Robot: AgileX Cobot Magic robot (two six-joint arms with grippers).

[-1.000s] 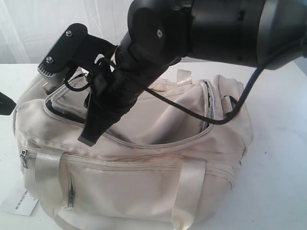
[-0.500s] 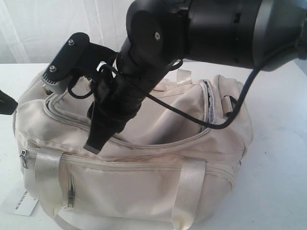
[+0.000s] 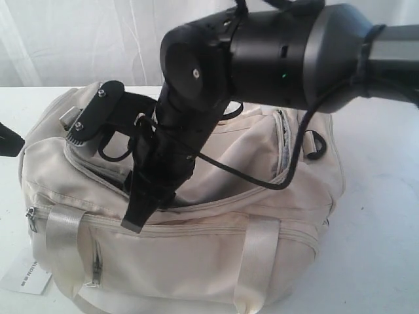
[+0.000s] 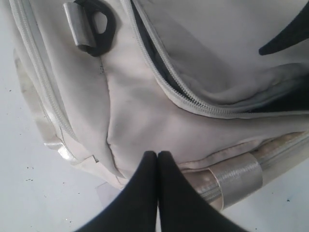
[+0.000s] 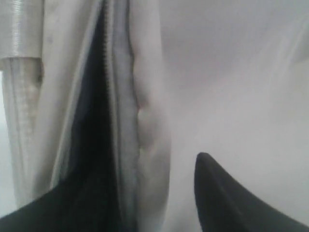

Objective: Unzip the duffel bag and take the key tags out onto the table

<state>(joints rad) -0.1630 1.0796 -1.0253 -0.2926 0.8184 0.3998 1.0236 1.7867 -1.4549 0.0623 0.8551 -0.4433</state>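
The cream duffel bag [image 3: 196,255] lies on the white table [image 3: 380,216], its top zip [image 4: 193,99] parted over a dark inside. My right gripper [image 3: 141,216] reaches down from the right to the front edge of that opening. In the right wrist view my right gripper [image 5: 145,186] is open, with the zip edge [image 5: 123,121] between its jaws; one finger is over the dark gap and the other over cream fabric. My left gripper [image 4: 157,154] is shut and empty, by the bag's left end near a black D-ring [image 4: 96,24]. The key tags are hidden.
A white paper label [image 3: 26,278] lies on the table by the bag's front left corner. Cream straps [image 3: 258,268] cross the bag's front. The right arm's black cable [image 3: 288,173] loops over the bag's top. A white curtain [image 3: 78,39] hangs behind.
The right arm has come lower and tipped toward the bag's front edge. Its fingertip has dropped onto the zip line, and its jaws have spread wider. The left gripper has stayed put.
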